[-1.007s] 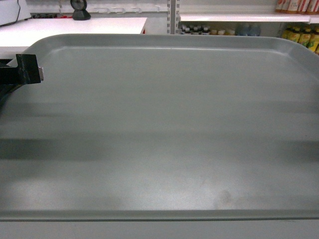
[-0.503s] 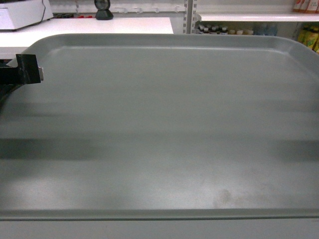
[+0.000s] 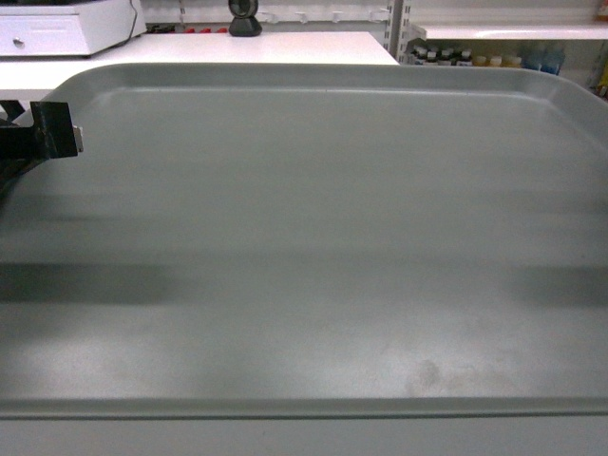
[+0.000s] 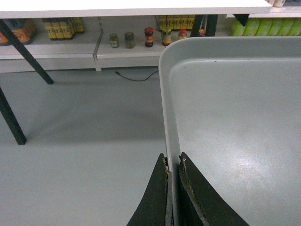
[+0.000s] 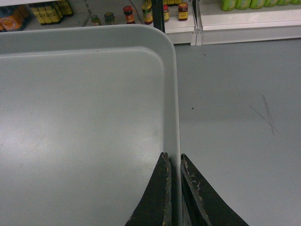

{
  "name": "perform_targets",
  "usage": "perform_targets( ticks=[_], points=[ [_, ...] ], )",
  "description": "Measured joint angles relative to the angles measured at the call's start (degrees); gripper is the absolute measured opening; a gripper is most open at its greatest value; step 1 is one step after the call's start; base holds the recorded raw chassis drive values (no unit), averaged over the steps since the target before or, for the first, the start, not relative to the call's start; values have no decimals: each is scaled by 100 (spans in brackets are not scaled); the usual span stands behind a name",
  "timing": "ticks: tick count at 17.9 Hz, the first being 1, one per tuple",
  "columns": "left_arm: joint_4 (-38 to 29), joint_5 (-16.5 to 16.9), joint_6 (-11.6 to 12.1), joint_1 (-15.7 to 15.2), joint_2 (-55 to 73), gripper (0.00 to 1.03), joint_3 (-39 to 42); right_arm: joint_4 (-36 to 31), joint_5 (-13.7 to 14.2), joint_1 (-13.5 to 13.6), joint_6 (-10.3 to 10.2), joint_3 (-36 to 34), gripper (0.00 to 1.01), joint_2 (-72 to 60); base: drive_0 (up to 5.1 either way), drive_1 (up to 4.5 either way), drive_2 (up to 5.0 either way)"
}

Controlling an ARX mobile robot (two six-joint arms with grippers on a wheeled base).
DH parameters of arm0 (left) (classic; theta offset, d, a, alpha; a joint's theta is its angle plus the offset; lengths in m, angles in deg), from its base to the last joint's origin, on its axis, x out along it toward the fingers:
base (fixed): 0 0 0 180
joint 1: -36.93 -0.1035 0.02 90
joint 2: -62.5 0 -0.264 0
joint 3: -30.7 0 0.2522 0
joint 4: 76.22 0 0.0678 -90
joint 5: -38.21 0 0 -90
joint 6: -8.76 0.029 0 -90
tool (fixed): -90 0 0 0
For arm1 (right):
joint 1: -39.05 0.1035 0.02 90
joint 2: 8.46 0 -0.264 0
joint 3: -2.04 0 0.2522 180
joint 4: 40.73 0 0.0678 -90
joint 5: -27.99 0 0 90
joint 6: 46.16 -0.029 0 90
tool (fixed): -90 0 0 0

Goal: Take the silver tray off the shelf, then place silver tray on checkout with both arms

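The left gripper [image 4: 172, 162] is pinched shut on the left rim of the silver tray [image 3: 313, 247], one finger inside the rim, one outside; the tray fills the head view, held level above grey floor [image 4: 80, 160], with the white checkout [image 3: 218, 47] and its black scanner [image 3: 244, 17] beyond its far edge; the right gripper [image 5: 173, 160] clamps the right rim likewise; the shelf bottles' [image 4: 149, 36] labels are too small to read.

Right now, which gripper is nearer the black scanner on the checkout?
Left, judging by the head view. The scanner stands left of centre beyond the silver tray; the left gripper clamps the tray's left rim, the right gripper its right rim, farther across.
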Motion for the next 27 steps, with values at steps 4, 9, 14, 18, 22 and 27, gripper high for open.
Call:
perform_targets(
  ticks=[4,9,14,18,22,27],
  points=[
    [2,0,0,0,0,4,0,13,2,0,0,0,3,2,-500,245,245],
    [9,-2,0,0,0,4,0,4,0,2,0,0,3,0,-500,245,245],
    [2,0,0,0,0,4,0,0,-2,4,0,0,3,9,-500,245,245],
    [7,2,2,-28,0,4,0,-46,-7,46,-2,2,3,4,-500,245,245],
    [-2,-4,2,-7,0,4,0,-13,15,31,0,7,3,2,-500,245,245],
    [0,-9,2,-4,0,4,0,0,17,26,0,7,3,2,-500,245,245]
  ],
)
